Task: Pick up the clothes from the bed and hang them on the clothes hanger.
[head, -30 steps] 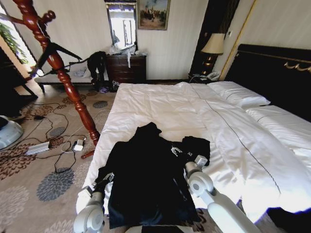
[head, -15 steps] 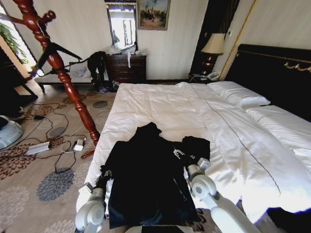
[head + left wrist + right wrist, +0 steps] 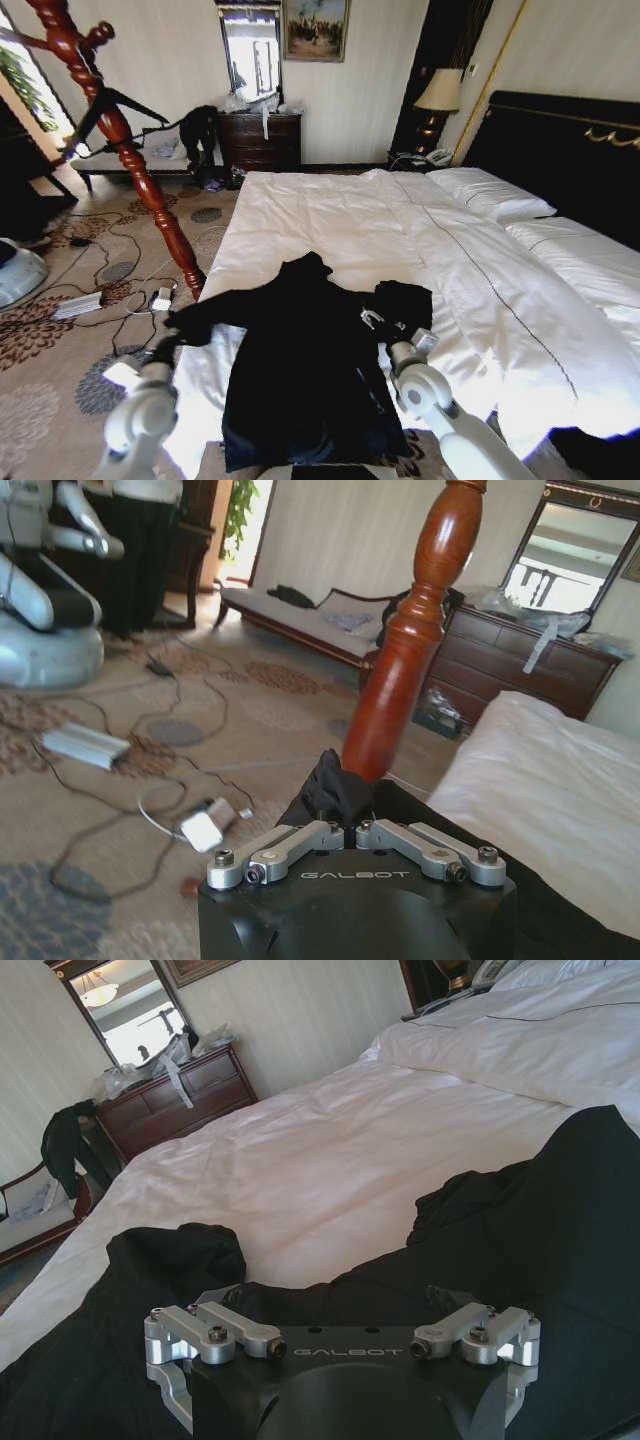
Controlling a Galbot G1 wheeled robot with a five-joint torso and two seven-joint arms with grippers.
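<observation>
1. A tall reddish turned-wood coat stand (image 3: 120, 140) leans across the left side of the room, its foot near the bed's corner.
2. A dark wooden dresser (image 3: 260, 140) stands against the far wall, a mirror (image 3: 250, 50) above it and a framed painting (image 3: 316, 28) beside the mirror.
3. A small dark clothing heap (image 3: 200, 130) hangs just left of the dresser.
4. A bedside lamp (image 3: 438, 95) with a pale shade stands at the far right.
5. Cables and a white power strip (image 3: 76, 305) lie on the floral carpet (image 3: 60, 380).

Hotel-style bedroom: wide bed (image 3: 330, 215) with white duvet, black gold-trimmed headboard (image 3: 570, 150), bedside lamp (image 3: 438, 92), dark wooden dresser (image 3: 260, 140) under mirror (image 3: 251, 50), framed painting (image 3: 316, 28), floral carpet (image 3: 60, 340).
</observation>
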